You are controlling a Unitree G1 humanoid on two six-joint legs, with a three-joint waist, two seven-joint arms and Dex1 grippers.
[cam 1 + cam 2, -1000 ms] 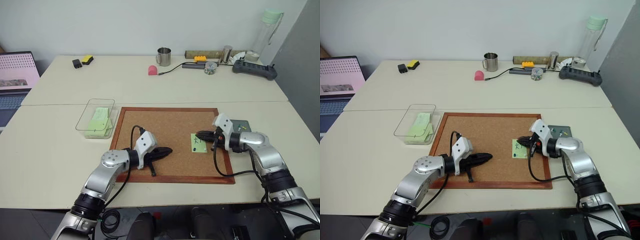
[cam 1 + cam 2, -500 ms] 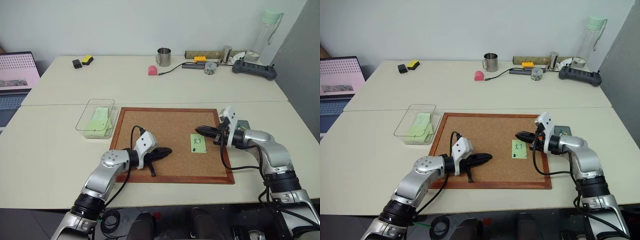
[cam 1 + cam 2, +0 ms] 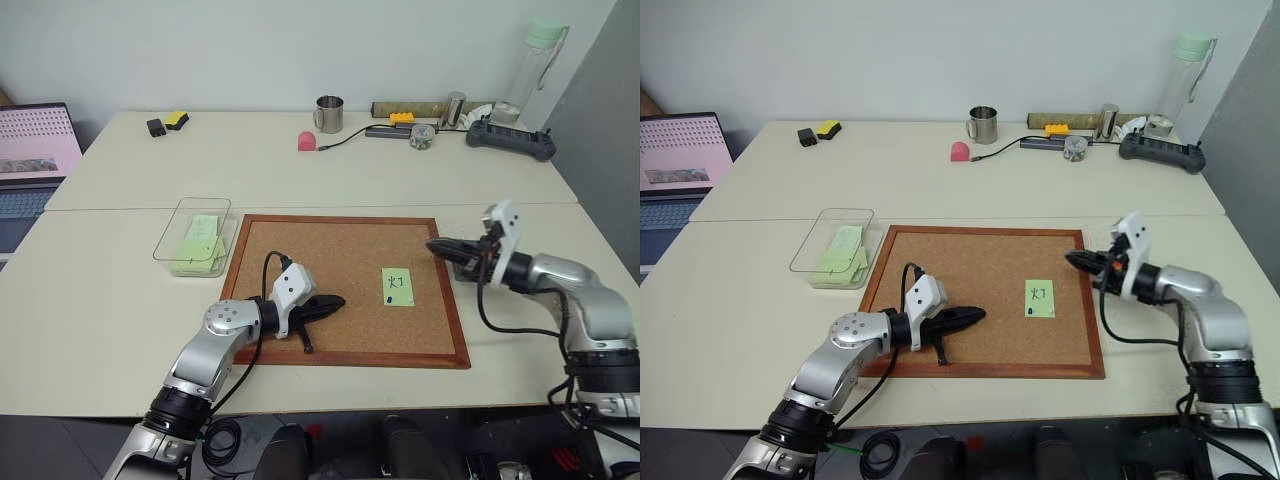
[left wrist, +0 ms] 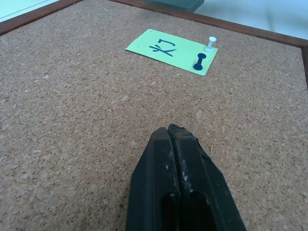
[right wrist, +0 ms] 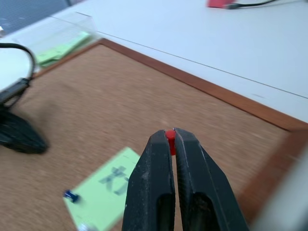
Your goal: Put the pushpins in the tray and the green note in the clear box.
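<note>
The green note (image 3: 397, 286), with black handwriting, lies on the cork board (image 3: 330, 245). A dark blue pushpin (image 4: 198, 62) sticks in its lower corner, with a white pin (image 4: 210, 44) beside it. Over the board's right edge hovers my right gripper (image 3: 433, 244), shut on a red pushpin (image 5: 170, 138). The right gripper and arm cover most of the tray; a grey edge of the tray (image 4: 175, 4) shows past the board. My left gripper (image 3: 335, 300) rests shut on the cork, empty. The clear box (image 3: 172, 232) stands left of the board with plain green slips inside.
A laptop (image 3: 30, 150) sits at the far left. Along the back of the table are a metal mug (image 3: 327, 113), a pink object (image 3: 305, 141), a cable, a power strip (image 3: 508, 138) and a tall bottle (image 3: 535, 60).
My right gripper has drawn back from the note, up and to the right past the board's edge, carrying the red pushpin. The left arm has stayed still.
</note>
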